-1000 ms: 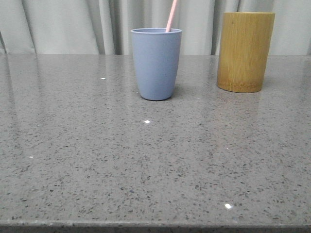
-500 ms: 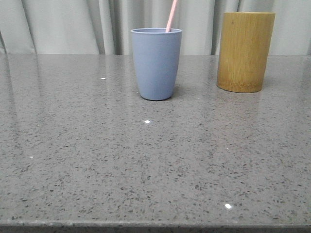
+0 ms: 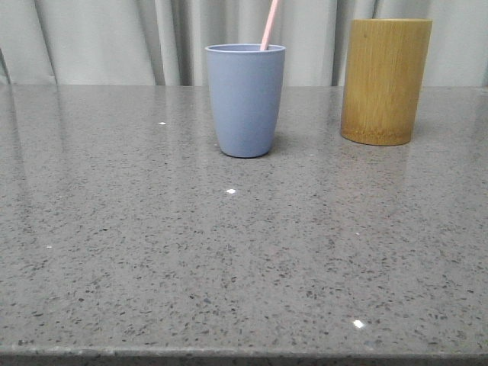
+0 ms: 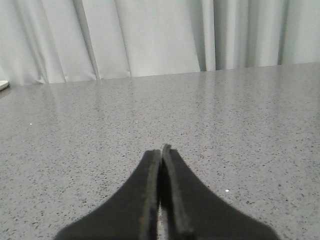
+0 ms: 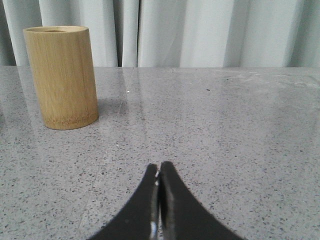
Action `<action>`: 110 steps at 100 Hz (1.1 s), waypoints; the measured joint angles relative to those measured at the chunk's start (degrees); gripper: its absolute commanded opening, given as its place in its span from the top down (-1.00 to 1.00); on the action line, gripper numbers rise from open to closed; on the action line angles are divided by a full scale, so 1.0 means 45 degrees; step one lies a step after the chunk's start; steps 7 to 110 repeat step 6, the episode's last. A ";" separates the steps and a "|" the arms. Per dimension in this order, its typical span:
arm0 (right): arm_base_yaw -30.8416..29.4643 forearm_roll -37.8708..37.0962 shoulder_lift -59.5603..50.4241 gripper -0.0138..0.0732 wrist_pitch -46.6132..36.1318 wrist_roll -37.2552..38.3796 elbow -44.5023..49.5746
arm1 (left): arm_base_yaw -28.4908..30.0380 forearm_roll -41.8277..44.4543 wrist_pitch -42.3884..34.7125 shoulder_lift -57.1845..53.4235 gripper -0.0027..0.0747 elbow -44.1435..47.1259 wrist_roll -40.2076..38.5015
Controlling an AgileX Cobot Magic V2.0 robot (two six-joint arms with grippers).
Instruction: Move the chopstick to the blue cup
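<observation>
Spanning the whole foreground, a grey speckled tabletop (image 3: 152, 252) is recorded, backed by pale curtains (image 3: 99, 38). A bamboo holder (image 3: 385, 80) is set upright at the far right. The blue cup (image 3: 245, 99) is placed left of it, apart. The chopstick (image 3: 268, 27) is seen leaning inside the blue cup, its upper end cut off by the frame. The left tool (image 4: 161, 152) and right tool (image 5: 158, 167) are pressed closed, apparently empty.

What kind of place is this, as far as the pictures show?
Probably a staged indoor test bench: a bare grey speckled countertop, pale curtains behind, and only a blue cup and bamboo holder.
</observation>
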 measured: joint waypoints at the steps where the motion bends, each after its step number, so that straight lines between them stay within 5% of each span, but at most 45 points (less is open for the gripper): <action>1: 0.0000 0.0000 0.0000 0.84 0.0000 0.0000 0.0000 | 0.0000 0.0000 0.0000 0.0000 0.98 0.0000 0.0000; 110: 0.0000 0.0000 0.0000 0.84 0.0000 0.0000 0.0000 | 0.0000 0.0000 0.0000 0.0000 0.98 0.0000 0.0000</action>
